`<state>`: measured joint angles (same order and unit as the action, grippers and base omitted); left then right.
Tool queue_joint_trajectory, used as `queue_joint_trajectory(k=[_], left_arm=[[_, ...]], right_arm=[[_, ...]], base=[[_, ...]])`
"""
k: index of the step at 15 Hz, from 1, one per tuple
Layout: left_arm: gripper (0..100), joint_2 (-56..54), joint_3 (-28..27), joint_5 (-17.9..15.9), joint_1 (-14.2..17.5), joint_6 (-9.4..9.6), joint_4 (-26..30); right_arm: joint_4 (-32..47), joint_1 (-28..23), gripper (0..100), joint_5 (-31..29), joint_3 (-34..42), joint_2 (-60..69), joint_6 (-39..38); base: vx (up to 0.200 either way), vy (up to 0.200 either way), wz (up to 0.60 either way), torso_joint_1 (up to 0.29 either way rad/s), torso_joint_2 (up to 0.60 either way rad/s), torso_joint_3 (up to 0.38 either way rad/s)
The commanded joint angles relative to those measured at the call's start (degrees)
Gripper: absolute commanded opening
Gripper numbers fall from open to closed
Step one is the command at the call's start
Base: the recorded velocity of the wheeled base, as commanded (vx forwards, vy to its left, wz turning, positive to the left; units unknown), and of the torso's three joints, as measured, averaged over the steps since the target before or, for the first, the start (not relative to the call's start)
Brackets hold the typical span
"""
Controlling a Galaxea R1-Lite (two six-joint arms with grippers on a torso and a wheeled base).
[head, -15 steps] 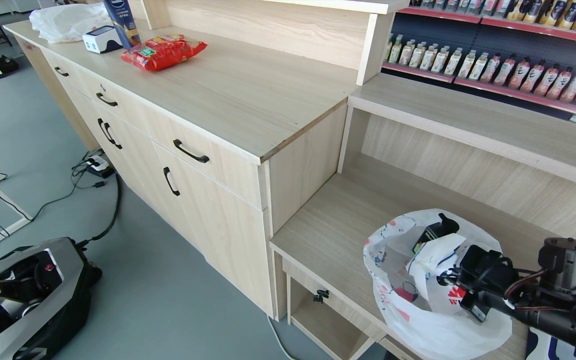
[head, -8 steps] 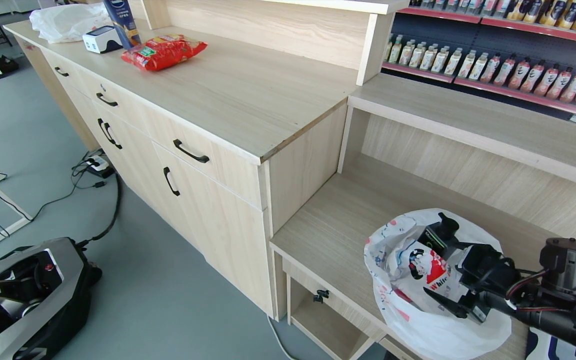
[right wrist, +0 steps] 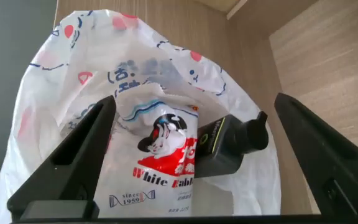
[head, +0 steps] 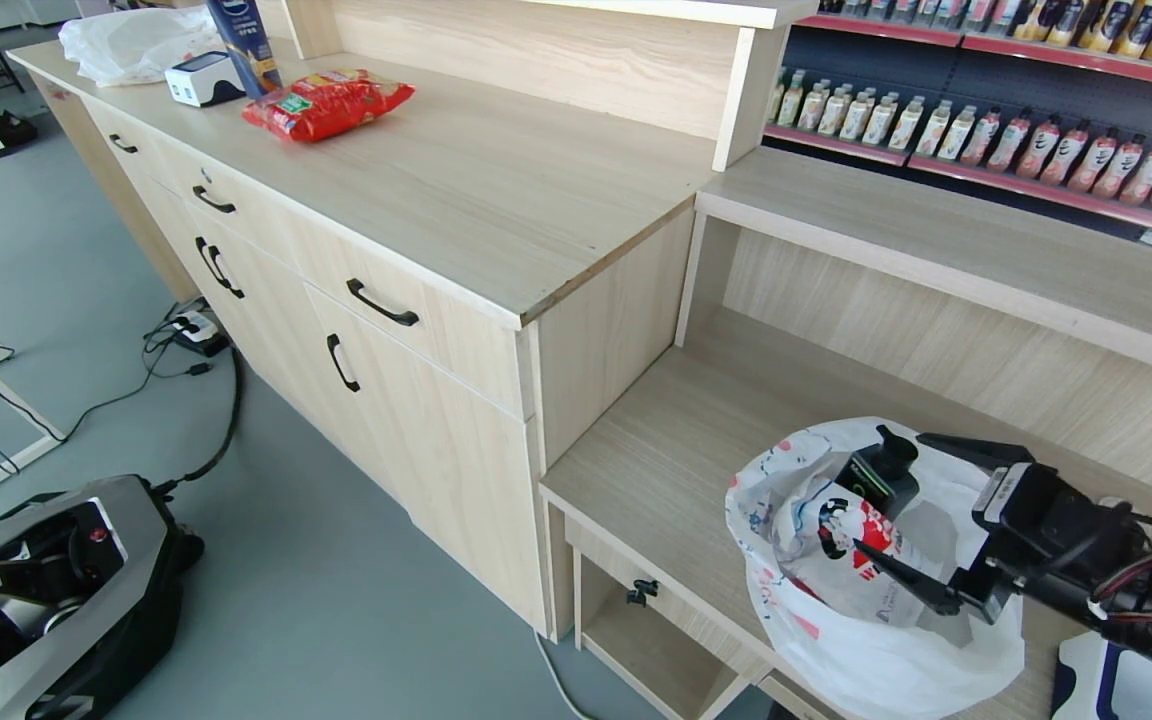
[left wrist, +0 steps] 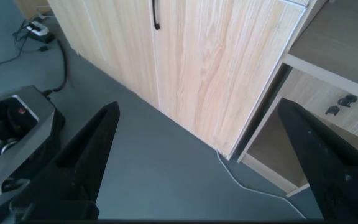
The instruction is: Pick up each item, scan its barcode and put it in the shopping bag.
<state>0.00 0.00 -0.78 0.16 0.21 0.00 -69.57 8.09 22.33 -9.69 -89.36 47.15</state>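
Observation:
A white shopping bag (head: 871,640) stands open on the low shelf at the right. Inside it lie a white candy packet with red print (head: 841,545) and a black bottle (head: 881,478). My right gripper (head: 891,493) hangs open over the bag's right side, nothing between its fingers. The right wrist view looks down between the fingers of the right gripper (right wrist: 194,102) onto the candy packet (right wrist: 160,155), the bottle (right wrist: 229,146) and the shopping bag (right wrist: 61,81). On the far counter lie a red packet (head: 326,102), a blue carton (head: 244,40) and a scanner (head: 201,78). My left gripper (left wrist: 197,106) is open above the floor.
A crumpled white plastic bag (head: 131,42) sits at the counter's far left end. Drink bottles (head: 976,135) line the store shelves at the back right. Cables (head: 186,340) lie on the floor beside the cabinet (head: 406,400).
A second ago my right gripper held the candy packet over the bag. It opened, the packet dropped into the bag, and the gripper drew back to the right.

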Motion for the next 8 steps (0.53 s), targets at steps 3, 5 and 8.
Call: queue_joint_trajectory(k=[3,5,8], left_arm=[[100,0.0,0.0,0.0,0.0,0.06,0.0],[100,0.0,0.0,0.0,0.0,0.06,0.0],[100,0.0,0.0,0.0,0.0,0.06,0.0]], right_arm=[[4.1,3.5,100,-1.1,-1.1,16.4,-1.2],[7.0,3.7,100,-2.1,-9.5,18.4,-1.1],[20.6,6.8,100,-10.7,-23.7,22.6,-2.8]], base=[[0.000,0.000,-0.20,0.001,0.00,0.001],[0.000,0.000,-0.60,-0.007,0.00,0.007],[0.000,0.000,-0.60,0.012,0.00,-0.001]])
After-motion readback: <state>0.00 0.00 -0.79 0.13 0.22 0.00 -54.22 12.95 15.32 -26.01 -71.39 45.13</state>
